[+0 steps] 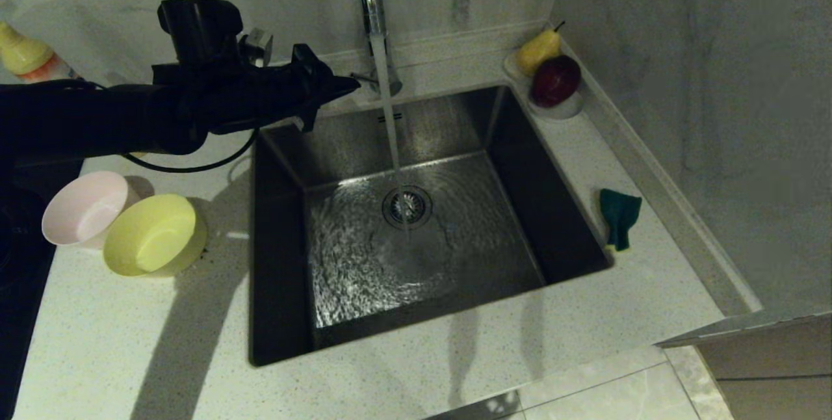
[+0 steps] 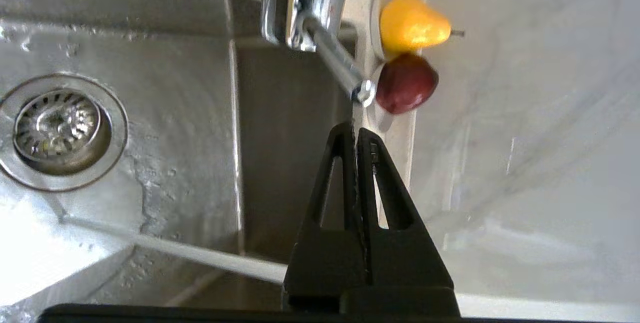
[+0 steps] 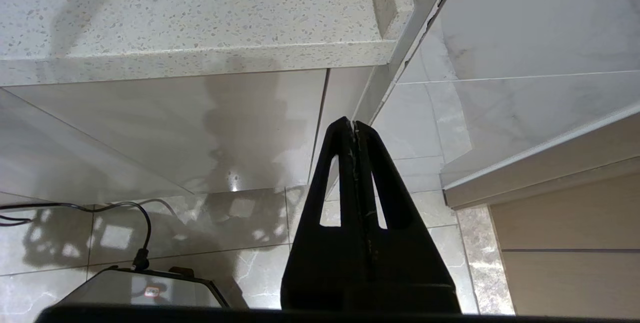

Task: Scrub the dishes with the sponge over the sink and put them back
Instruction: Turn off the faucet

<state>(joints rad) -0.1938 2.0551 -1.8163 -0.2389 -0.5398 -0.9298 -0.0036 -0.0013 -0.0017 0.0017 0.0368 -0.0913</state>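
Water runs from the tap (image 1: 372, 10) into the sink (image 1: 278, 244) and swirls round the drain strainer (image 1: 407, 205). My left gripper (image 1: 354, 85) is shut and holds nothing; it hangs over the sink's back left corner. Its tips (image 2: 356, 130) sit just short of the end of the tap's lever (image 2: 364, 90). Two dishes stand on the counter left of the sink, a pale pink bowl (image 1: 84, 209) and a yellow bowl (image 1: 153, 235), touching each other. The sponge (image 1: 619, 217) lies green side up on the counter right of the sink. My right gripper (image 3: 353, 124) is shut and parked below the counter edge.
A small white dish (image 1: 559, 106) at the back right corner holds a yellow pear (image 1: 538, 49) and a red apple (image 1: 556, 80). A bottle (image 1: 29, 56) stands at the back left. A marble wall rises on the right.
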